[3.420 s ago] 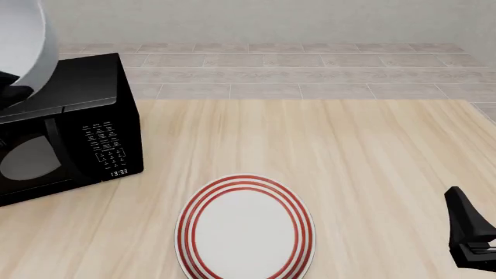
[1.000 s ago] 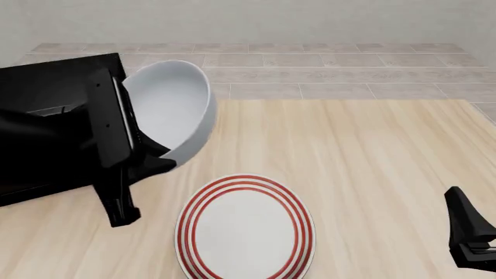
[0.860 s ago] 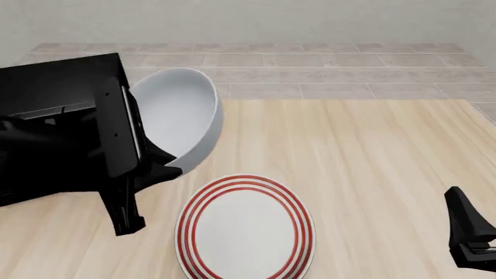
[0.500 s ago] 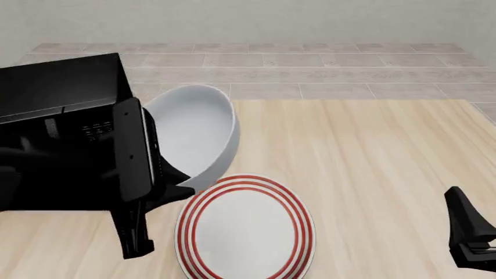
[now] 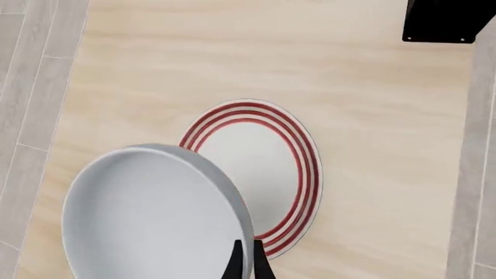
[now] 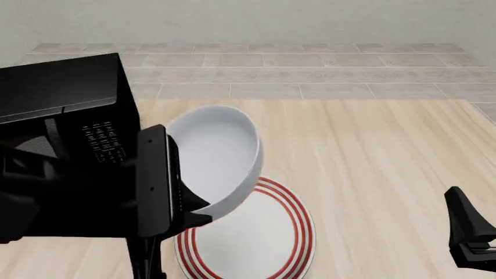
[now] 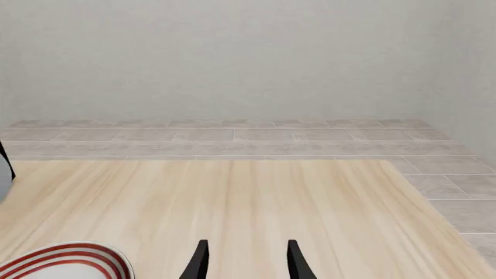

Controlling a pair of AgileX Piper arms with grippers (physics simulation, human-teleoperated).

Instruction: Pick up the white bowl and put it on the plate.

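White bowl (image 6: 219, 160) tilted, mouth toward 9 o'clock, rim pinched by left hand (image 5: 245, 261), above plate (image 6: 263, 244) at its 10 o'clock; right hand (image 7: 245, 260) parted, empty

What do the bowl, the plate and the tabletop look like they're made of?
The white bowl looks like glazed ceramic: smooth and glossy. The plate seems ceramic too, white with painted red rings. The table looks like pale wood, streaked with grain. Being renders, all three are guesses.

Light wood table (image 6: 372, 168): red-ringed plate (image 6: 271, 244) near front, black microwave (image 6: 66, 110) at left.
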